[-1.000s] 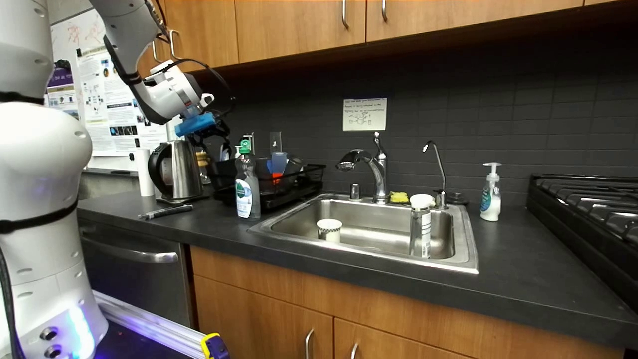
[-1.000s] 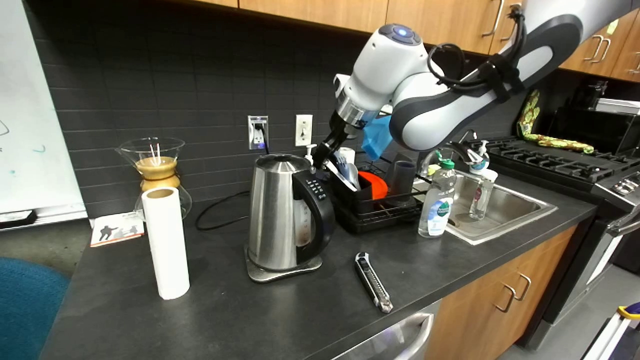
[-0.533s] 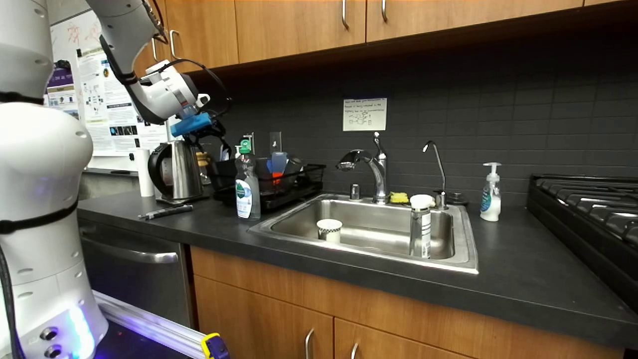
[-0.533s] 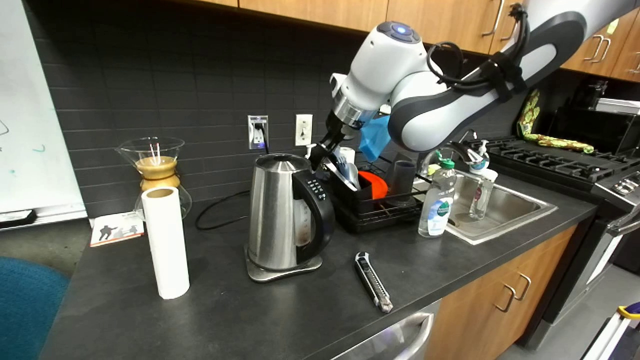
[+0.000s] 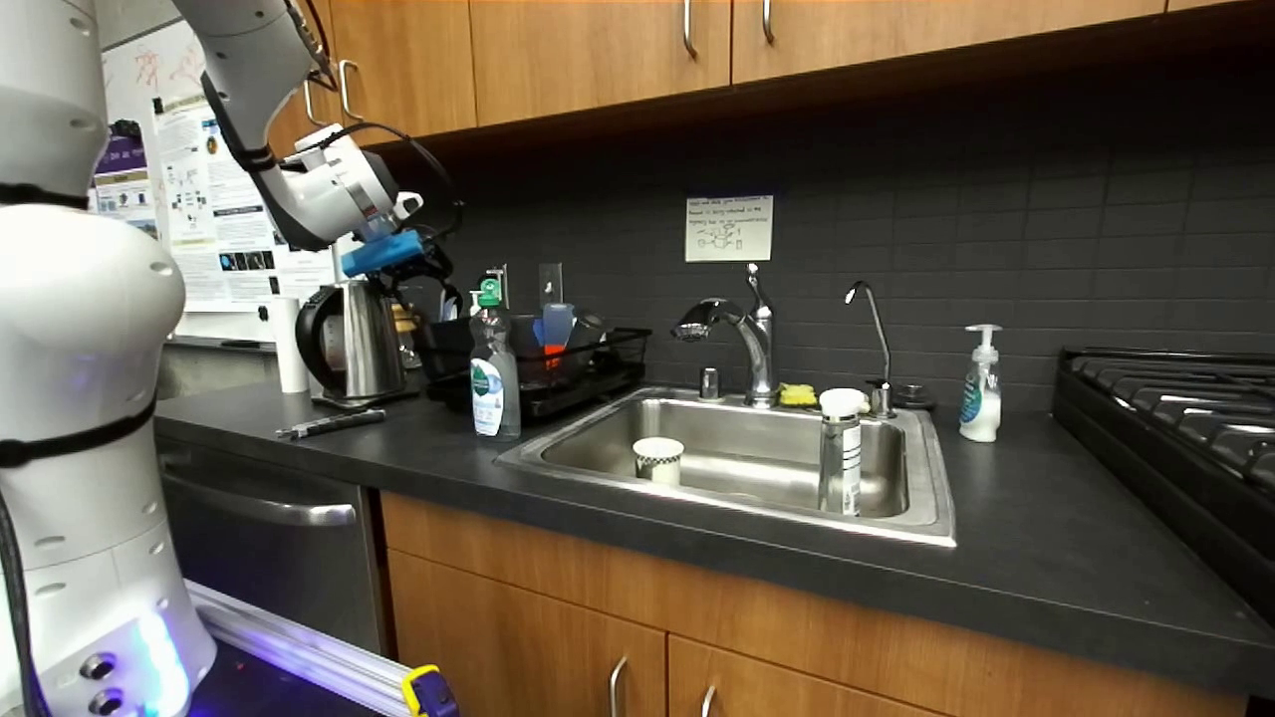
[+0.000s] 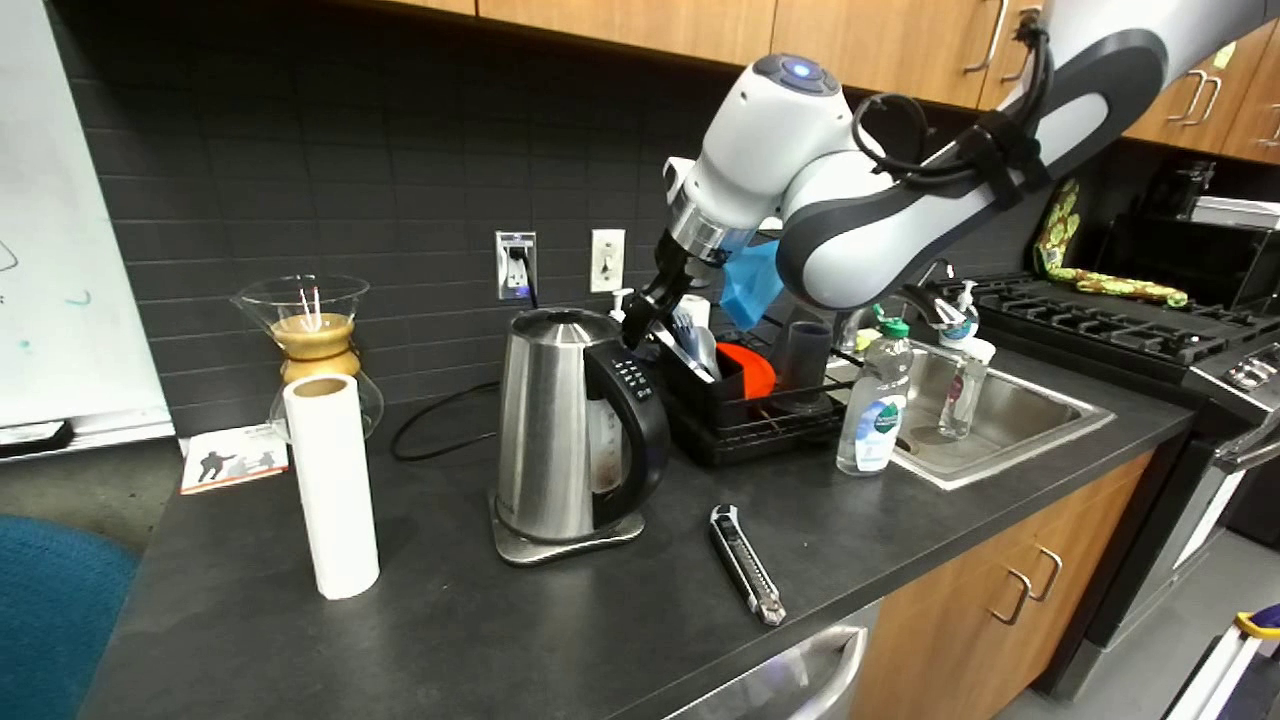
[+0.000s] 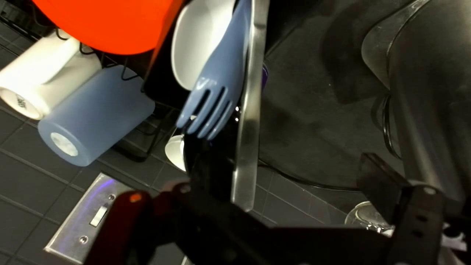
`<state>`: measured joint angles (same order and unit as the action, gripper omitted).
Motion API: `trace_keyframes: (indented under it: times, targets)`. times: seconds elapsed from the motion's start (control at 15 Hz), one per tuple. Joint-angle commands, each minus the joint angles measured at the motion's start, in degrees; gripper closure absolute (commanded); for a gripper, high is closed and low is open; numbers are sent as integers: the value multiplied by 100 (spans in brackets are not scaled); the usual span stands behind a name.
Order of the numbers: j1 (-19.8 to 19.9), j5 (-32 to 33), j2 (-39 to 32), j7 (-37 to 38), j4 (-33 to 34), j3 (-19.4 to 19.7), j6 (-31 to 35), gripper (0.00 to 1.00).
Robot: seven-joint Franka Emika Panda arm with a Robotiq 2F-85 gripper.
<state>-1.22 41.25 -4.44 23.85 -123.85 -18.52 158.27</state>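
Observation:
My gripper [image 7: 289, 154] stands wide open over the utensil holder, also seen in an exterior view [image 6: 642, 312]. A long metal utensil [image 7: 250, 121] rises between the jaws, close beside the left finger in the wrist view. Whether it touches that finger I cannot tell. The blue fork [image 7: 220, 81] points its tines toward the same finger, and a white spoon [image 7: 195, 44] lies behind it. All three stand in a black holder [image 6: 722, 408] in the dish rack [image 6: 745, 442]. Near the other finger [image 7: 381, 176] nothing is gripped.
A steel kettle [image 6: 550, 430] stands right beside the gripper. The rack also holds a blue cup [image 7: 95, 114], a white mug [image 7: 40, 77] and an orange dish [image 7: 110, 22]. Around are a soap bottle [image 6: 875, 415], a box cutter [image 6: 745, 565], a paper roll [image 6: 335, 490] and the sink [image 5: 928, 488].
The arm has shifted slightly toward the kettle, then dipped a little over the last half second. The gripper stays open, and the objects on the counter have not moved.

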Motion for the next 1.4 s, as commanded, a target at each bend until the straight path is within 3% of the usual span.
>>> trace_keyframes:
  times: [0.0,1.33]
  targets:
    - [48,-227,-44,-143,10,-2,38,0]
    - [3,-1767,-69,-1022,-249,-199,151,0]
